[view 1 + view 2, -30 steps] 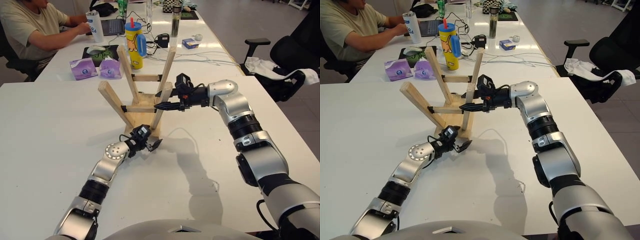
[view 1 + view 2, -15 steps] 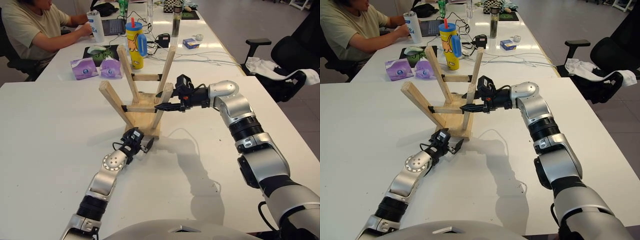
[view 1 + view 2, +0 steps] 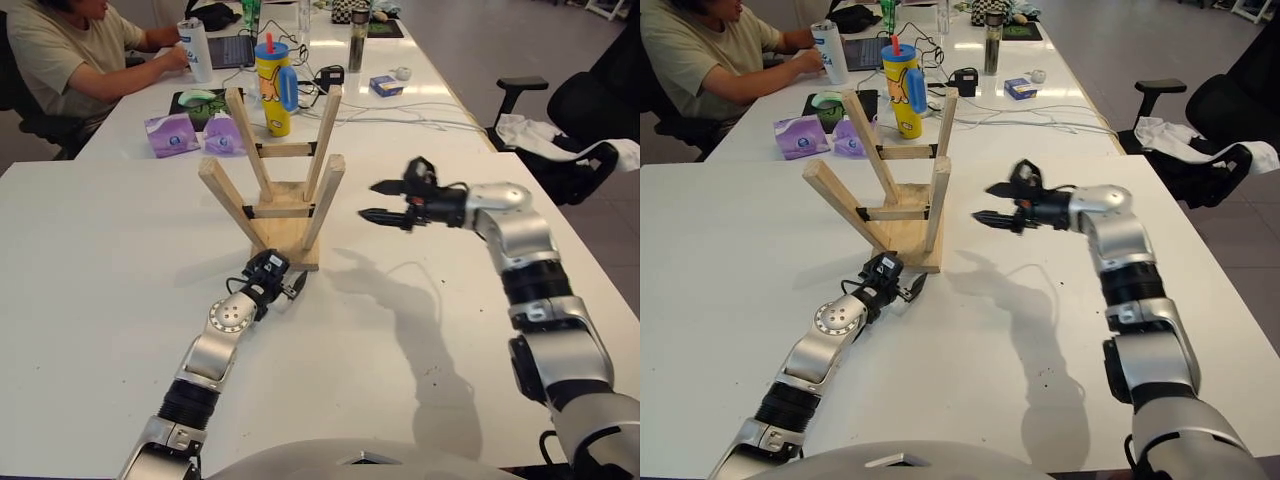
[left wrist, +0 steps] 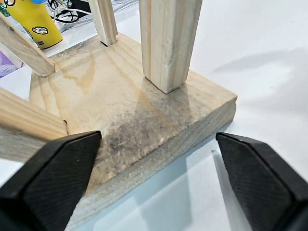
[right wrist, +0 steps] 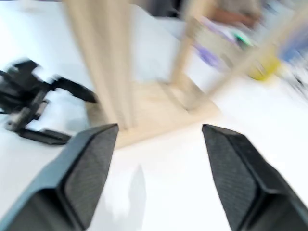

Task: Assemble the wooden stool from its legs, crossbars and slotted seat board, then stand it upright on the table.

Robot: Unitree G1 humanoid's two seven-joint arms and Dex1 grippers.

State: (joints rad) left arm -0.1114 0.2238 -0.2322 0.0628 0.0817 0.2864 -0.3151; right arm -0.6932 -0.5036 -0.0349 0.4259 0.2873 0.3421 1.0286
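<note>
surface: white table (image 3: 110, 300), filling the middle and lower frame | on it: wooden stool (image 3: 283, 205) upside down, upper centre, seat board (image 4: 120, 106) flat on the tabletop, legs (image 3: 324, 135) slanting up | upper frame: second white table (image 3: 440, 100) carrying purple tissue packs (image 3: 172, 136) and yellow cup (image 3: 271, 92)

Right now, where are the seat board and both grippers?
seat board (image 4: 96, 96), left wrist view, flat wooden face
left gripper (image 4: 158, 139), left wrist view, midway between its fingertips
right gripper (image 3: 368, 199), left eye view, midway between its fingertips
</note>
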